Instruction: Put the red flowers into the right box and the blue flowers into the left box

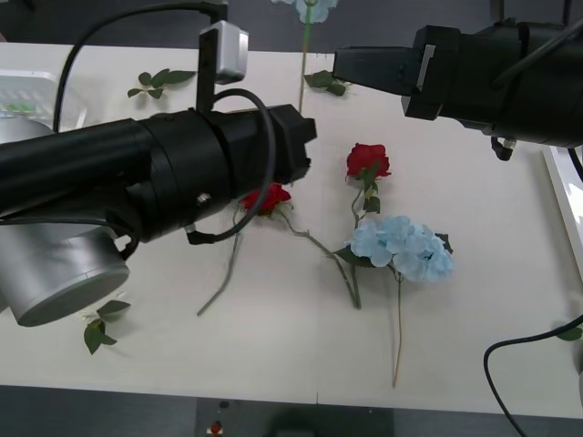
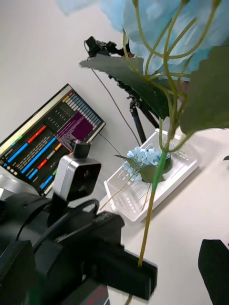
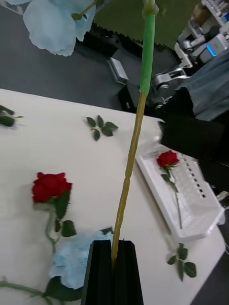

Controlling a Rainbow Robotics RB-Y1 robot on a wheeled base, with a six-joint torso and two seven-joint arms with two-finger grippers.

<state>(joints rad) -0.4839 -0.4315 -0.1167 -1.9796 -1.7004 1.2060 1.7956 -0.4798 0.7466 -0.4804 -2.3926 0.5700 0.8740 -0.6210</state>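
A pale sky-blue hydrangea-like flower on a long thin green-and-yellow stem (image 3: 136, 143) is clamped at its lower end between the closed black fingers of the left gripper (image 3: 114, 267), the bloom (image 3: 55, 21) rising out of the top left of the left wrist view; in the front view its head (image 1: 308, 7) shows at the top centre edge. A second blue cluster (image 1: 403, 248) lies on the white table (image 1: 273, 346) right of centre, with a deep-red rose (image 1: 367, 161) just above it and another red rose (image 1: 267, 198) partly hidden beneath the left arm. The shallow white right tray (image 3: 191, 200) holds one red rose (image 3: 167, 158); the translucent-white left tray (image 2: 143, 200) holds two blue clusters (image 2: 140, 157). The right gripper (image 1: 364, 66) hangs at the upper right; its fingers stand open. Loose green leaf sprigs (image 1: 159, 80) lie scattered.
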